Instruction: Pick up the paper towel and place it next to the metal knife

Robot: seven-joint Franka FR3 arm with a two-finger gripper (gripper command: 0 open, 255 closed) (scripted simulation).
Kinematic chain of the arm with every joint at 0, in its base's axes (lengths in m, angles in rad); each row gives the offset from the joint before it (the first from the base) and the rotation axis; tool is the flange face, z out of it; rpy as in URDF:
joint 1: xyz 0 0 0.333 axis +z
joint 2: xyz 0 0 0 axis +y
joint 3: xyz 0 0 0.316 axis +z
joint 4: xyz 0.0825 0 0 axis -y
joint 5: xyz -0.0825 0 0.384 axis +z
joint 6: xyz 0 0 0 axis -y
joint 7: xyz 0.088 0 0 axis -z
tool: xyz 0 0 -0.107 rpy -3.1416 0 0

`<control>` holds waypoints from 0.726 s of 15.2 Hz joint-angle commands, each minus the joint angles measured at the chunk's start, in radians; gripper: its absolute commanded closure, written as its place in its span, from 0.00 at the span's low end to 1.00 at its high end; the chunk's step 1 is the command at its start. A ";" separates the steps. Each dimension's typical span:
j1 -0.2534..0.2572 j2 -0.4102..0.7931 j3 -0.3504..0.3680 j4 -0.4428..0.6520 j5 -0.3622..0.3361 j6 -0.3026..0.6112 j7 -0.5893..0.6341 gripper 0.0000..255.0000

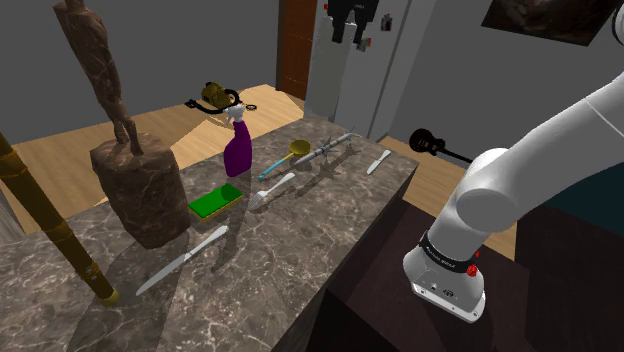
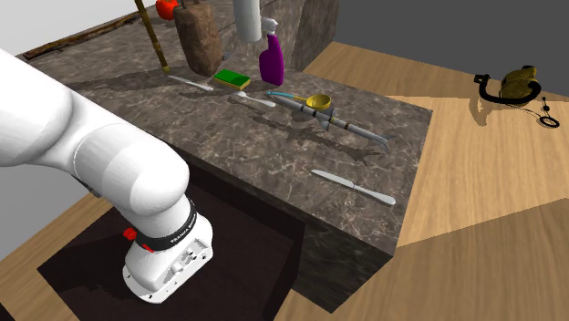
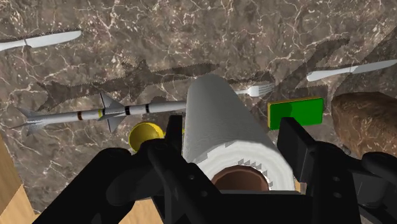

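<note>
My gripper (image 3: 233,145) is shut on a white paper towel roll (image 3: 219,121) with a brown core, one black finger (image 3: 294,139) pressed on each side. The roll (image 2: 249,20) hangs upright above the marble table (image 2: 274,155), off to one side of the purple spray bottle (image 2: 272,60). Two grey knives lie on the table. One knife (image 1: 183,259) (image 2: 190,83) (image 3: 352,69) is beside the green sponge (image 1: 216,200). The other knife (image 1: 377,161) (image 2: 354,186) (image 3: 39,41) lies near the table's far corner in the shoulder view.
Below the roll lie a grey missile-shaped model (image 3: 102,113), a yellow scoop (image 3: 145,135) and a white fork (image 3: 254,90). A brown rocky block (image 1: 145,190) and a slanted wooden pole (image 1: 50,220) stand at the shoulder view's left. A guitar (image 1: 432,143) lies on the floor.
</note>
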 commanded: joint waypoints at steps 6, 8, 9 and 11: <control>0.048 0.082 0.124 0.069 0.039 0.028 0.173 1.00; 0.062 0.118 0.160 0.104 0.043 0.033 0.224 1.00; 0.069 0.138 0.178 0.124 0.044 0.036 0.250 1.00; 0.084 0.181 0.213 0.167 0.042 0.039 0.302 1.00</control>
